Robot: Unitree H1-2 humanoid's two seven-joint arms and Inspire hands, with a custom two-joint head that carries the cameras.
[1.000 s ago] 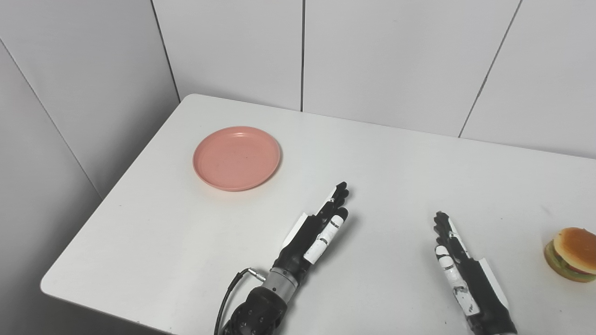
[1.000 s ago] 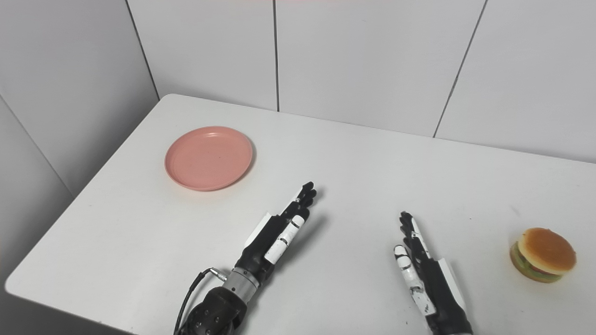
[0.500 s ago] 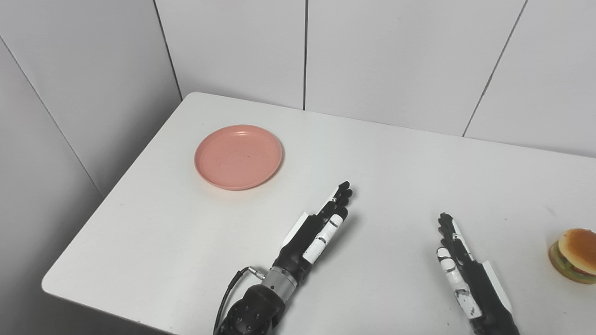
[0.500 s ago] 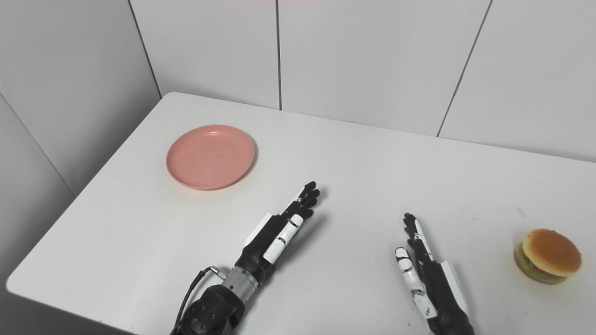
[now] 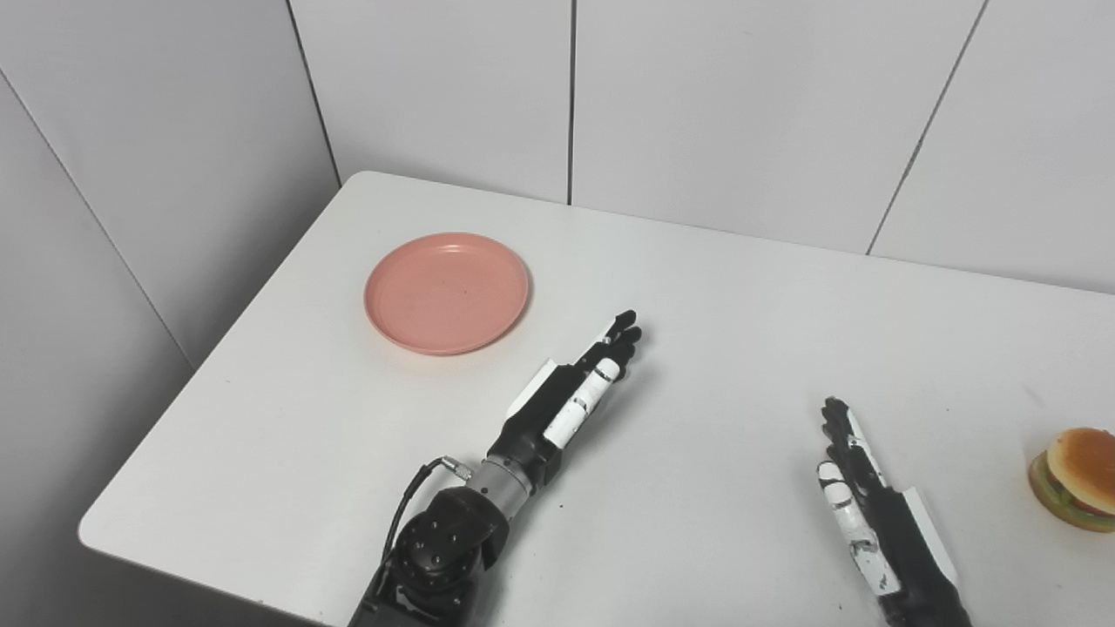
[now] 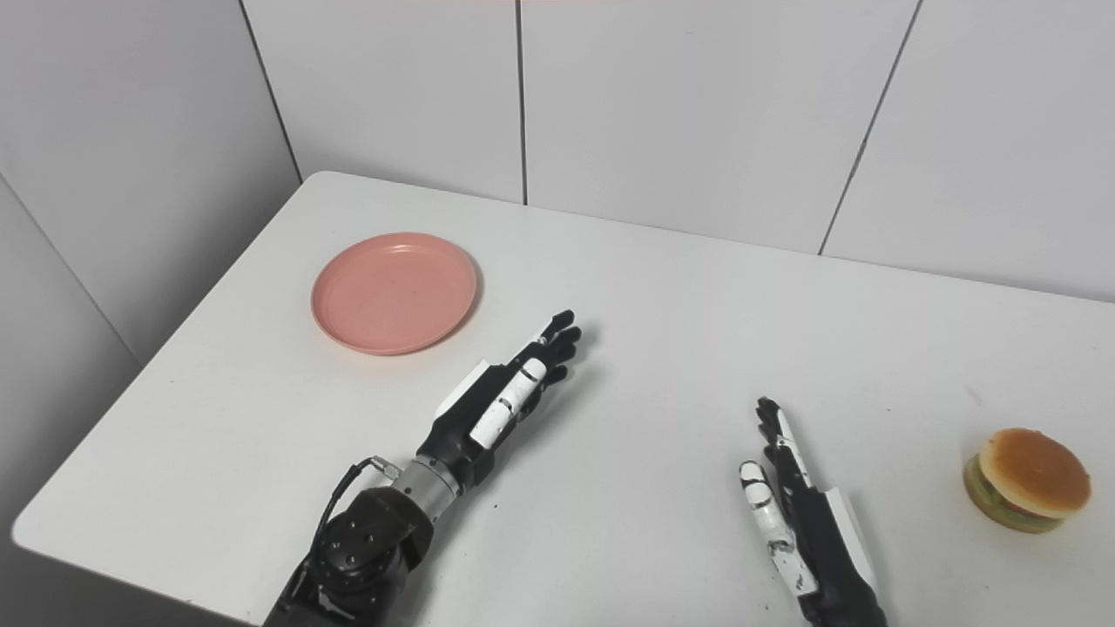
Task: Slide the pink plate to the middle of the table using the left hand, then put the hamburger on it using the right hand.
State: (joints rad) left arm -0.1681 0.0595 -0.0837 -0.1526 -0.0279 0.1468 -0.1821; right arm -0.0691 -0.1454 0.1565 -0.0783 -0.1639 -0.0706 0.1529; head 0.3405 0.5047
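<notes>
The pink plate [image 5: 447, 292] lies flat on the white table [image 5: 714, 348], in its far left part, near the far left corner and well short of the middle. Nothing lies on it; its shallow rim casts a thin shadow on the near side.

The left robot hand [image 5: 571, 396] is stretched out low over the table to the right of and nearer than the plate, apart from it, with bare table between the fingertips [image 5: 625, 329] and the plate's rim. Its fingers are straight and close side by side, pointing far and to the right, and it holds nothing. The forearm runs back to the near edge, where a black wrist housing and a thin black cable [image 5: 409, 509] show.

The right robot hand [image 5: 871, 496] lies low over the near right part of the table, edge up with the thumb on the left, fingers extended toward the far side, and it holds nothing. Whether either palm rests on the table cannot be told.

The hamburger [image 6: 1028, 479] sits upright on the table at the far right, near the edge of the picture, to the right of the right robot hand and clear of it, well apart from the plate.

White panelled walls [image 5: 740, 104] stand behind and to the left of the table.
</notes>
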